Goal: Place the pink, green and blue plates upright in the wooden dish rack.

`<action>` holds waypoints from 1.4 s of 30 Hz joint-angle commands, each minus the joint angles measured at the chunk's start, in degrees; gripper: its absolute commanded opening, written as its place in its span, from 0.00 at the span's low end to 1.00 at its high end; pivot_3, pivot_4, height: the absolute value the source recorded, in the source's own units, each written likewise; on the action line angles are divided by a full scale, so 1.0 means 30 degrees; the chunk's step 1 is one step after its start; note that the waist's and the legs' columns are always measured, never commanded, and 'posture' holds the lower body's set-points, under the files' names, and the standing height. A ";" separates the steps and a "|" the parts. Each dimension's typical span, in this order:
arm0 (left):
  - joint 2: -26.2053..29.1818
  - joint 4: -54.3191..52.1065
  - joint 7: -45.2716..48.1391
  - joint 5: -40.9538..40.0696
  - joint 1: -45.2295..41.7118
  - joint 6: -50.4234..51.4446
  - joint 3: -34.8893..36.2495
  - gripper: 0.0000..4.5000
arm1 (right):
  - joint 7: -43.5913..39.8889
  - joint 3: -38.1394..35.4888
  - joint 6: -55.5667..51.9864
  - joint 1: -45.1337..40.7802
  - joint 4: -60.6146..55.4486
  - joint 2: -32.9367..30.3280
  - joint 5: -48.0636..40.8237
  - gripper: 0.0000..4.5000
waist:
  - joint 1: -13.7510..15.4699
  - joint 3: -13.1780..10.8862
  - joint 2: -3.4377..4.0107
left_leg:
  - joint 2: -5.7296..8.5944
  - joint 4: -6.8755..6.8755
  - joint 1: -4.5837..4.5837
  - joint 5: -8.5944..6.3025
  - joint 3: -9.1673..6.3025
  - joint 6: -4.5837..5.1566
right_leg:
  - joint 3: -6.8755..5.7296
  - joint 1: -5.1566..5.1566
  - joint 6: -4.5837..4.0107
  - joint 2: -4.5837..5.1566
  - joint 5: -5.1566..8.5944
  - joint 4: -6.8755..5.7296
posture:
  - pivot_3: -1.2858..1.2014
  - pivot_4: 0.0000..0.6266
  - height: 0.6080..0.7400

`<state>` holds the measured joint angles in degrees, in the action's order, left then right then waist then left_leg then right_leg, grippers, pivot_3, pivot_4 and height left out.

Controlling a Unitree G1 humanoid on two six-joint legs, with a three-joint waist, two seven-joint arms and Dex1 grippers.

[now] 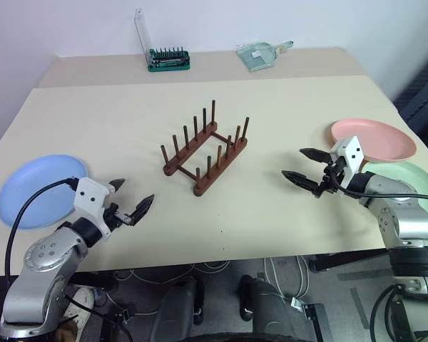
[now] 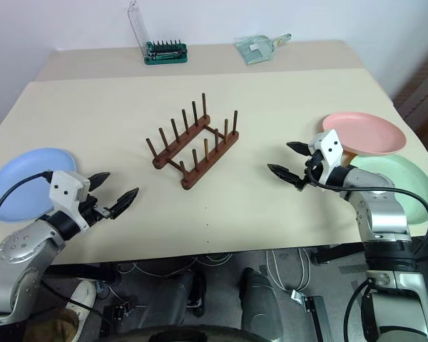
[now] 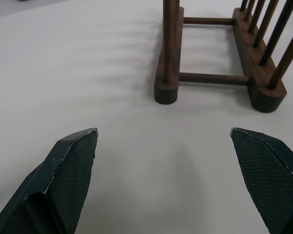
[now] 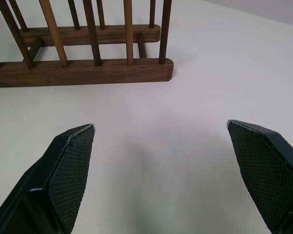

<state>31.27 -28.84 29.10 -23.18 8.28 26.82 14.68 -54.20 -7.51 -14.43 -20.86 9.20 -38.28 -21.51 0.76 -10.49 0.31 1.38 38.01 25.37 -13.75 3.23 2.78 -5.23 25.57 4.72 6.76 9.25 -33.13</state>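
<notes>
Surface: beige table [image 1: 271,214], nothing racked yet.
Rack: wooden dish rack [image 1: 205,148] at centre, rails running diagonally, empty.
Plates: blue plate [image 1: 36,187] far left; pink plate [image 1: 374,139] and green plate [image 1: 417,178] far right, overlapping.
Left gripper [image 1: 132,199]: spread wide, empty, just beside the blue plate.
Right gripper [image 1: 304,167]: spread wide, empty, nearest the pink plate.

Dish rack [image 1: 205,147] mid-table, one plate [image 1: 39,189] left, two plates [image 1: 374,140] right.
</notes>
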 commanded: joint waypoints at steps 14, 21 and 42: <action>-0.0170 -0.0773 0.0327 0.1121 -0.1017 0.0288 -0.4051 1.00 | -0.0748 -0.0814 0.0265 0.1045 -0.0606 -0.1189 0.0081 0.99 | 0.0111 0.0000 0.0001 | 0.0006 0.0012 -0.0002 0.0002 0.0006 0.0005 | -0.0015 -0.0016 -0.0001 -0.0004 0.0000 -0.0004 | 0.52 0.24 1.00; -0.1136 0.2167 0.0663 0.3619 -0.4387 -0.0244 -0.8465 1.00 | 0.0549 -0.1434 -0.0598 0.3177 -0.3853 -0.0673 -0.0590 0.99 | 0.0038 0.0008 0.0014 | -0.0009 0.0019 -0.0015 0.0004 0.0010 0.0008 | -0.0014 -0.0015 0.0005 -0.0018 0.0000 -0.0024 | 0.52 0.24 1.00; -0.4100 0.8237 0.1483 0.5108 -0.7638 -0.2241 -0.9652 0.17 | 0.4726 -0.1834 -0.3629 0.7116 -1.1090 0.0807 -0.1937 1.00 | 0.0553 0.0027 0.0023 | -0.0017 0.0044 -0.0022 0.0004 -0.0013 0.0001 | -0.0060 -0.0051 0.0053 0.0014 0.0031 -0.0020 | 0.52 0.24 1.00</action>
<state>18.77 -4.98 31.94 -7.95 -15.02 20.42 -13.35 -40.55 -12.11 -25.21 0.13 -21.43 -35.94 -26.22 2.42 -10.41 0.38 1.33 38.15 25.31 -13.74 3.20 2.79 -5.41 25.41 4.88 6.81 9.34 -33.19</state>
